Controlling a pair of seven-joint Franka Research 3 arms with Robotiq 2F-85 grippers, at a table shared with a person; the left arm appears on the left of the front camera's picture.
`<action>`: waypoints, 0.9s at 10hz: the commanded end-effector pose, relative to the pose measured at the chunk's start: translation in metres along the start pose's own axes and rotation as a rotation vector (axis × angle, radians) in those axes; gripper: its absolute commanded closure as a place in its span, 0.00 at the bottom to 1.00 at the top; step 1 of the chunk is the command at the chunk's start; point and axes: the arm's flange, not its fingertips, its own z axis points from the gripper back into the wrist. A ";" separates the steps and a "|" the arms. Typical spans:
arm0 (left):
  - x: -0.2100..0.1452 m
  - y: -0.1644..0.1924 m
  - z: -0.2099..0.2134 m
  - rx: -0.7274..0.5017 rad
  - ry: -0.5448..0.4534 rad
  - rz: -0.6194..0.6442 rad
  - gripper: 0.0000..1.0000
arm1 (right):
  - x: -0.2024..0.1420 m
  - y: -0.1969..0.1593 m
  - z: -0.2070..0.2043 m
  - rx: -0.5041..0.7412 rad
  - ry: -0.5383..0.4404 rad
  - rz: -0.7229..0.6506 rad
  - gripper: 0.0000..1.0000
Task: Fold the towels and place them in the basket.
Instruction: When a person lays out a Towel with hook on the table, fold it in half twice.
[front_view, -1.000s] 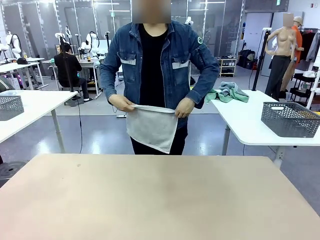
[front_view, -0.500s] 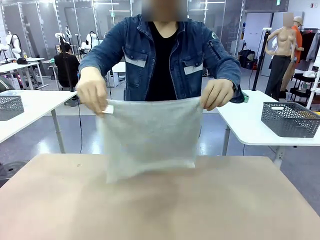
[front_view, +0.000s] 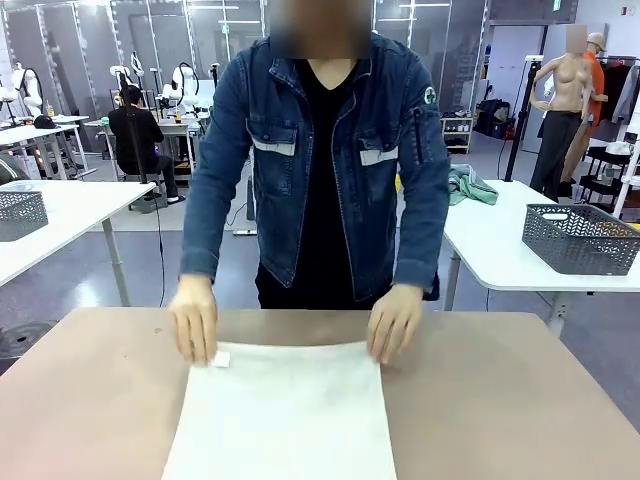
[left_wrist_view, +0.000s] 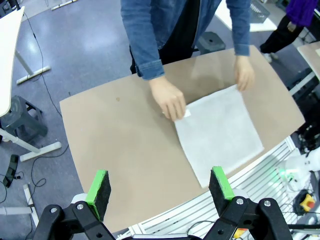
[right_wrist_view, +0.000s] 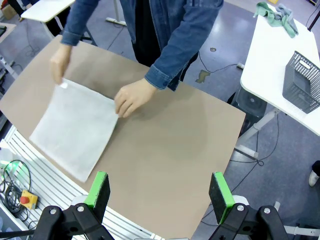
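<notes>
Two claws hang high above the near edge of the tan surface (front_view: 500, 400), both empty with their green-padded fingers spread wide: the left claw (left_wrist_view: 159, 190) and the right claw (right_wrist_view: 159, 197). Neither touches anything. Well below and ahead of them, between the two, the off-white towel (front_view: 285, 420) lies flat and unfolded at the middle of the surface, running from near its far edge toward its near edge. From the left claw it sits ahead and to the right (left_wrist_view: 217, 132); from the right claw, ahead and to the left (right_wrist_view: 75, 127). A person at the far side presses one hand (front_view: 197, 320) on the towel's far left corner, beside a small white tab (front_view: 221, 358), and the other hand (front_view: 393, 322) on its far right corner. Farther right, on a separate white surface (front_view: 500, 250), stand the dark mesh basket (front_view: 580, 238) and, at its far end, a crumpled mint green towel (front_view: 470, 185).
</notes>
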 end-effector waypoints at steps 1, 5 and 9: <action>0.001 -0.002 0.002 -0.009 -0.004 -0.010 0.00 | 0.000 0.000 0.000 0.002 -0.001 0.001 0.00; 0.001 -0.002 0.002 -0.009 -0.004 -0.010 0.00 | 0.000 0.000 0.000 0.002 -0.001 0.001 0.00; 0.001 -0.002 0.002 -0.009 -0.004 -0.010 0.00 | 0.000 0.000 0.000 0.002 -0.001 0.001 0.00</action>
